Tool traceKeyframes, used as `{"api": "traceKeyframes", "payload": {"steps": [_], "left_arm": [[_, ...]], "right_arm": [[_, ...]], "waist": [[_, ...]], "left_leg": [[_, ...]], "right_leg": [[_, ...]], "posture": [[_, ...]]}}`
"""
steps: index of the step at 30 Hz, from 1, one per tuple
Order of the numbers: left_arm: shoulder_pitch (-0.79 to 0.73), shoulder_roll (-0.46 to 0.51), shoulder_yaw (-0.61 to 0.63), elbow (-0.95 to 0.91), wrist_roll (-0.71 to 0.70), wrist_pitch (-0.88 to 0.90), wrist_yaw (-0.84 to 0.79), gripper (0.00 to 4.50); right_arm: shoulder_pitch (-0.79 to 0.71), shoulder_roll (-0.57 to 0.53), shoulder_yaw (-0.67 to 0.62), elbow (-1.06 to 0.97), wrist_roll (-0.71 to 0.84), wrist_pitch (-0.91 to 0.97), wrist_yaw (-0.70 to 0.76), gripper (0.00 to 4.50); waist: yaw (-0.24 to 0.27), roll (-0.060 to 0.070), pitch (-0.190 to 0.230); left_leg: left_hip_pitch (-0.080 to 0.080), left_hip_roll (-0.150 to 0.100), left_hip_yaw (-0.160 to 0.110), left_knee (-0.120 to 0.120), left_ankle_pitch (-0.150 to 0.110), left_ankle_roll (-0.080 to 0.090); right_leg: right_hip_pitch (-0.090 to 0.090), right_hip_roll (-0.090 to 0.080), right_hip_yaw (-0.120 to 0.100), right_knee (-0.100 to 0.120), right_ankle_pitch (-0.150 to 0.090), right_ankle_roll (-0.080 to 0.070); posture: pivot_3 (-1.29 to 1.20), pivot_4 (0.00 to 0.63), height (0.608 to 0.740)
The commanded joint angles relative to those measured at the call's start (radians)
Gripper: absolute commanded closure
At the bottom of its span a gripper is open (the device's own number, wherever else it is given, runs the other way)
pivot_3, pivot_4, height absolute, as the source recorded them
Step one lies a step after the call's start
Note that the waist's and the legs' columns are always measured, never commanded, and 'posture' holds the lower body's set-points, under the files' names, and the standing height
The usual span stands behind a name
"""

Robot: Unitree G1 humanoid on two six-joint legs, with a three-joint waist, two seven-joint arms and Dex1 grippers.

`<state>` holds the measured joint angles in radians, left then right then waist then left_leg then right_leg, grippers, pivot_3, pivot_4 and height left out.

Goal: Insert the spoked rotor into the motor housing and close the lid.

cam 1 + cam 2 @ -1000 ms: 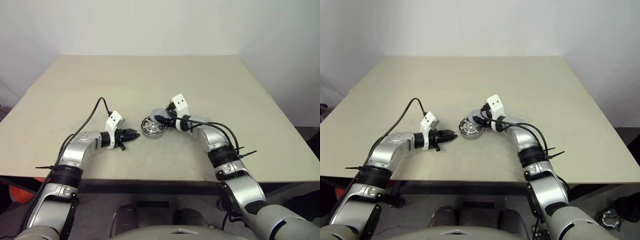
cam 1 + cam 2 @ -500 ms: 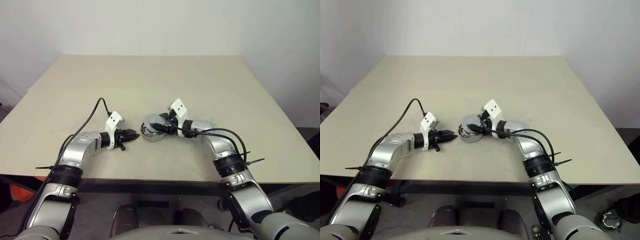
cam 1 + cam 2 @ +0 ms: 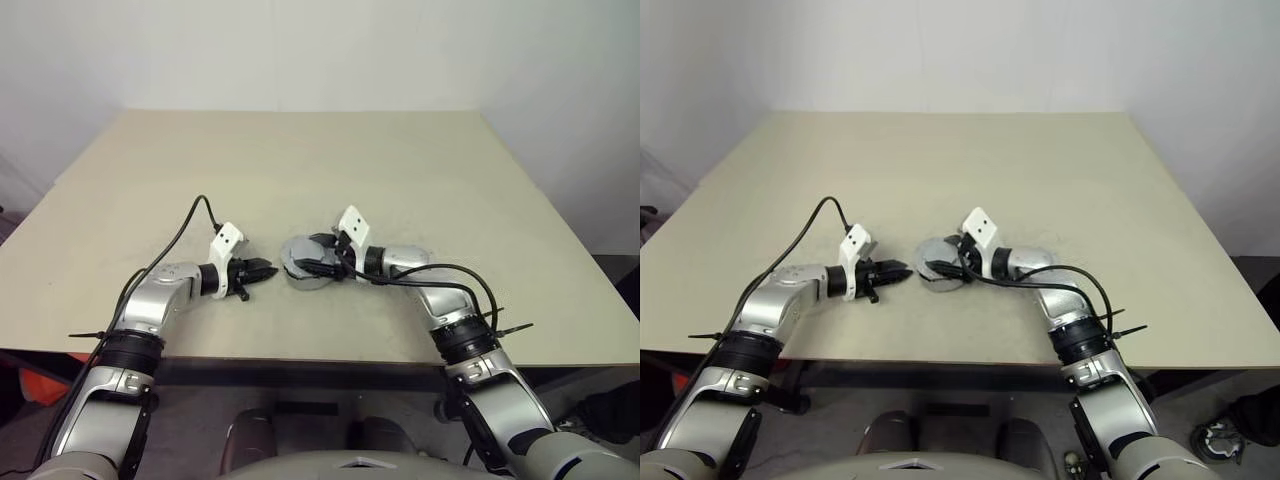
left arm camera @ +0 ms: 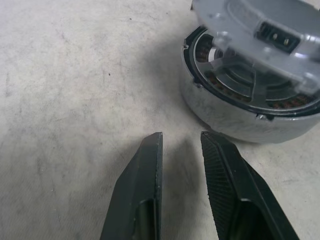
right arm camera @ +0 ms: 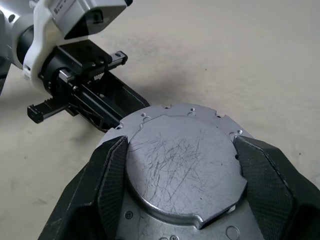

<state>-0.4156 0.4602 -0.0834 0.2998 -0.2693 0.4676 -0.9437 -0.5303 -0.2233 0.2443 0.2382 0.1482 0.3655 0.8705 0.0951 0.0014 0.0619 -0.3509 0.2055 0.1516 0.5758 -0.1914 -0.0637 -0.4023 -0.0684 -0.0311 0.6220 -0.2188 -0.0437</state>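
Note:
The motor housing (image 4: 240,122) is a silver puck on the table, with copper windings along its inner rim. Inside it lies the spoked rotor (image 4: 240,82), partly hidden. The lid (image 5: 185,175), a scratched grey disc with a notched edge, hangs tilted just above the housing. My right gripper (image 5: 180,150) is shut on the lid, one finger on each side of its edge. My left gripper (image 4: 182,145) rests low over the table just left of the housing, its fingers a little apart with nothing between them.
The beige table (image 3: 300,150) stretches bare behind and to both sides of the housing. Its front edge (image 3: 300,358) runs close below both arms. A black cable (image 3: 180,235) loops up from my left wrist.
My right gripper has swung back and to the left with the lid, turning as it went, and the lid now hangs tilted just above the housing's open top. The left arm has stayed still.

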Motion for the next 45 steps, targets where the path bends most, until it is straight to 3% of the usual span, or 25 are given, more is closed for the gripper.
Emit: {"api": "traceKeyframes", "payload": {"steps": [1,45], "left_arm": [[-0.014,0.011,0.017,-0.029,-0.005,-0.008,0.000,3.21],[-0.012,0.010,0.020,-0.030,-0.009,-0.004,0.010,3.21]], "right_arm": [[-0.015,-0.001,-0.001,0.001,-0.001,-0.035,0.003,1.55],[0.004,-0.029,0.064,0.102,-0.085,-0.129,0.004,1.55]], "waist": [[0.000,0.000,0.000],[-0.001,-0.001,0.000]], "left_leg": [[0.000,0.000,0.000,0.000,0.000,0.000],[0.002,0.000,0.000,0.001,0.000,0.000]], "right_leg": [[0.000,0.000,0.000,0.000,0.000,0.000],[0.004,0.000,0.000,0.000,0.000,0.000]], "posture": [[0.00,0.000,0.740],[0.00,0.000,0.740]]}}
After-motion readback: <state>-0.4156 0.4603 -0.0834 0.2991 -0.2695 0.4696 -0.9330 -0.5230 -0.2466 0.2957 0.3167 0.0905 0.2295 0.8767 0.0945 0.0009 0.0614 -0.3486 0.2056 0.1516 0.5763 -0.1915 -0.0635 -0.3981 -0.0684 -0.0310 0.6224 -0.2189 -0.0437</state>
